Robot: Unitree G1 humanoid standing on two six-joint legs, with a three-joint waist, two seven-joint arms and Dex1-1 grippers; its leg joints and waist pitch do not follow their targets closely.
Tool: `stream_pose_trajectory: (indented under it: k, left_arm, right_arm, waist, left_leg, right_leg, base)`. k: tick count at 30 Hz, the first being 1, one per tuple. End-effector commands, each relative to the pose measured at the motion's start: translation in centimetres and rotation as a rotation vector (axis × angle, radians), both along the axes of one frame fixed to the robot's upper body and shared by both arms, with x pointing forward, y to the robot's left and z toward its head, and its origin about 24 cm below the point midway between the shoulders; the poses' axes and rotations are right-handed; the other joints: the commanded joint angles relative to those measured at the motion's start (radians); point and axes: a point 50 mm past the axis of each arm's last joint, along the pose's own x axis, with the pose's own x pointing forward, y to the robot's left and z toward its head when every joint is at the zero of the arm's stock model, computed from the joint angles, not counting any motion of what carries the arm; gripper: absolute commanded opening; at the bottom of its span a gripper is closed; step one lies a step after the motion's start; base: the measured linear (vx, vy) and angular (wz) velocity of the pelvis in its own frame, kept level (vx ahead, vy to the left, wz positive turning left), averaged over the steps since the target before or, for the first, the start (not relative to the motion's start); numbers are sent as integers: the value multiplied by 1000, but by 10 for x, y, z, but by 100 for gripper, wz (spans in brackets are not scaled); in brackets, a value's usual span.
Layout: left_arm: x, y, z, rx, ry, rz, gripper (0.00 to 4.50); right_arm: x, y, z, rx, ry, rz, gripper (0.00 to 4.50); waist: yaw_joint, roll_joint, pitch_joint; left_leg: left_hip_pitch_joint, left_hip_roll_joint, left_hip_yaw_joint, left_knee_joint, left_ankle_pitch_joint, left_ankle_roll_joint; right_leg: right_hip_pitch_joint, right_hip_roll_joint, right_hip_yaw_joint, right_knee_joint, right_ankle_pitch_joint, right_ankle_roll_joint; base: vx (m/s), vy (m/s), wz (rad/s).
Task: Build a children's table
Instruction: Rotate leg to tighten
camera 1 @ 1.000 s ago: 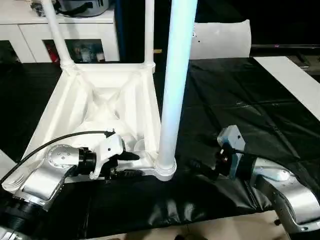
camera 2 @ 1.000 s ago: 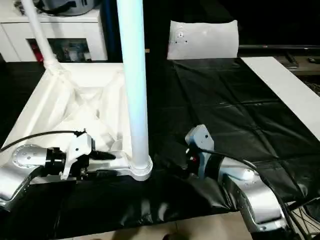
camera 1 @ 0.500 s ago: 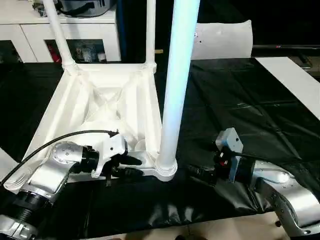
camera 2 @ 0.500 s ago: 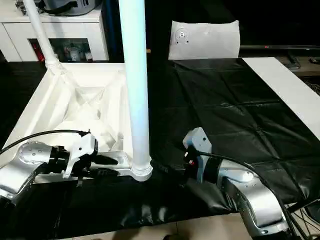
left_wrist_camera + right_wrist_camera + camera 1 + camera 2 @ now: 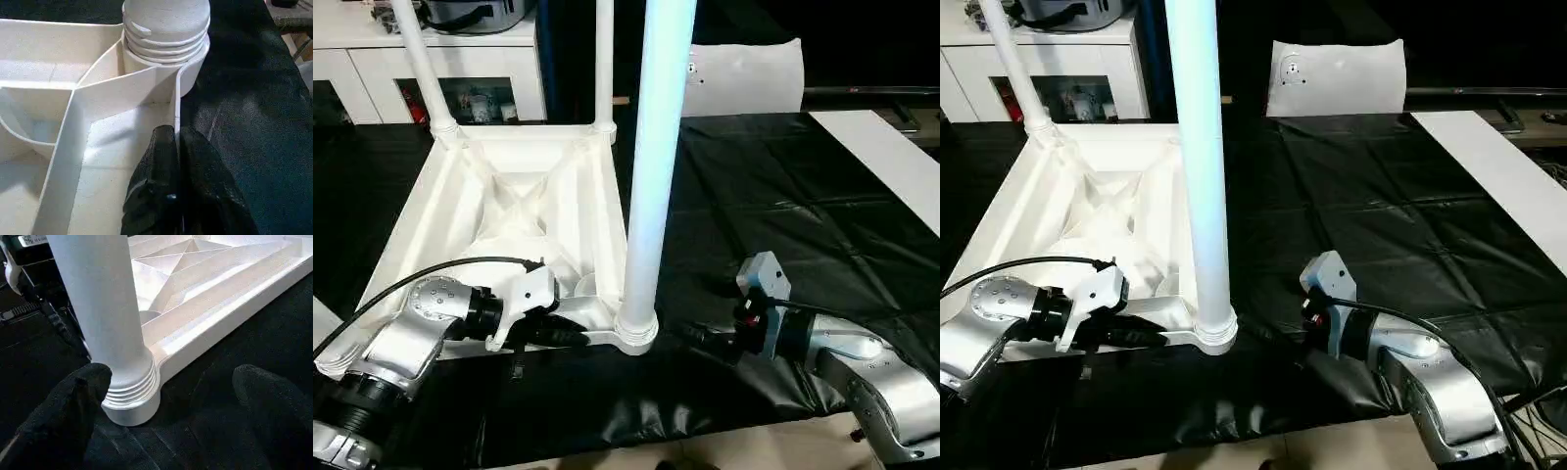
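Black fingers of the left gripper (image 5: 175,161) pinch the thin side wall of the children's table (image 5: 524,211), closed tight on its rim just beside the nearest leg (image 5: 651,166). The right gripper (image 5: 168,396) waits spread wide, its fingers either side of that leg's ribbed base but gripping nothing. Upside down on the black work surface (image 5: 783,196), the table looks light, stiff and slick (moulded plastic), so rims and leg bases seem the safest holds.
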Motion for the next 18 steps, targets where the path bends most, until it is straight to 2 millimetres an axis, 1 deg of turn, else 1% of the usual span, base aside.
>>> stream_pose_trajectory:
  k: [1, 2, 3, 4, 7, 8, 9, 11, 12, 13, 14, 15, 16, 17, 18]
  left_arm:
    - [-4, 3, -4, 51, 24, -24, 3]
    - [-4, 3, -4, 51, 24, -24, 3]
    - [-4, 3, -5, 56, 24, -28, 3]
    - [-6, 4, -5, 68, 24, -37, 3]
    - [-8, 4, -6, 78, 20, -47, 3]
    - [-8, 4, -6, 84, 9, -44, 3]
    - [-7, 5, -7, 107, -24, -25, 3]
    - [-3, 7, -9, 142, -98, 33, 3]
    - [1, 8, -10, 154, -134, 62, 3]
    - [9, 8, -10, 160, -167, 94, 3]
    - [19, 6, -8, 157, -207, 132, 3]
    - [24, 5, -6, 145, -226, 148, 3]
    - [30, 2, -3, 129, -248, 167, 3]
    - [34, -1, -1, 109, -255, 173, 3]
    - [36, -5, 2, 92, -252, 167, 3]
  right_arm:
    - [3, -2, 3, -10, -10, 3, 450]
    - [3, -2, 3, -10, -10, 3, 450]
    - [3, -2, 3, -10, -10, 3, 450]
    - [3, -2, 3, -11, -12, 3, 450]
    - [4, -2, 4, -11, -14, 2, 450]
    - [4, -2, 4, -12, -14, 2, 450]
    - [5, -2, 4, -14, -15, 2, 450]
    - [6, -2, 4, -15, -19, 0, 450]
    - [7, -2, 5, -16, -22, -4, 450]
    - [9, -2, 6, -15, -26, -12, 450]
    - [11, -2, 6, -13, -31, -19, 450]
    - [12, -2, 6, -14, -33, -24, 450]
    - [13, -2, 7, -17, -37, -31, 450]
    - [14, -2, 7, -18, -40, -34, 450]
    - [15, -2, 7, -20, -41, -35, 450]
  waist:
    - [4, 6, -49]
    - [5, 7, -50]
    - [4, 4, -50]
    - [5, 7, -50]
    - [5, 5, -51]
    - [5, 7, -51]
    - [4, 7, -52]
    - [3, 5, -49]
    - [4, 5, -48]
    - [3, 4, -46]
    - [5, 4, -44]
    - [6, 4, -42]
    - [8, 1, -43]
    - [7, 1, -43]
    - [5, 0, -42]
  left_leg:
    - [-13, 6, 7, -79, -228, 27]
    - [-13, 6, 8, -79, -227, 28]
    - [-13, 6, 8, -79, -221, 29]
    - [-13, 6, 8, -79, -219, 29]
    - [-15, 6, 8, -79, -209, 30]
    - [-15, 6, 8, -80, -209, 30]
    - [-14, 8, 8, -79, -210, 28]
    - [-14, 7, 9, -79, -219, 30]
    - [-12, 5, 10, -78, -229, 30]
    - [-10, 3, 10, -77, -245, 30]
    - [-7, 0, 11, -75, -255, 31]
    - [4, -7, 14, -68, -278, 32]
    - [2, -9, 11, -67, -283, 28]
    - [-4, -9, 6, -69, -285, 23]
    - [-10, -11, 3, -70, -290, 20]
  right_leg:
    - [52, -56, 39, -85, -463, -94]
    - [53, -57, 39, -85, -462, -95]
    - [53, -56, 40, -84, -453, -97]
    - [53, -57, 40, -83, -450, -99]
    - [55, -57, 41, -80, -434, -103]
    - [54, -57, 41, -81, -433, -104]
    - [55, -56, 40, -79, -426, -107]
    - [53, -55, 40, -82, -438, -105]
    - [51, -55, 39, -86, -464, -98]
    - [49, -53, 36, -92, -507, -80]
    - [45, -53, 35, -99, -541, -68]
    - [34, -49, 30, -114, -614, -38]
    - [37, -52, 25, -120, -651, -16]
    - [42, -54, 22, -117, -661, -7]
    - [46, -55, 14, -126, -695, 21]
  base:
    - [0, 0, 0]
    - [0, 0, 0]
    - [0, 0, 0]
    - [0, 0, 0]
    - [0, 0, 0]
    - [0, 0, 0]
    - [0, 0, 0]
    - [0, 0, 0]
    - [0, 0, 0]
    - [0, 0, 0]
    - [0, 0, 0]
    - [0, 0, 0]
    - [-51, -4, 5]
    - [-62, 3, -5]
    - [-62, 3, -5]
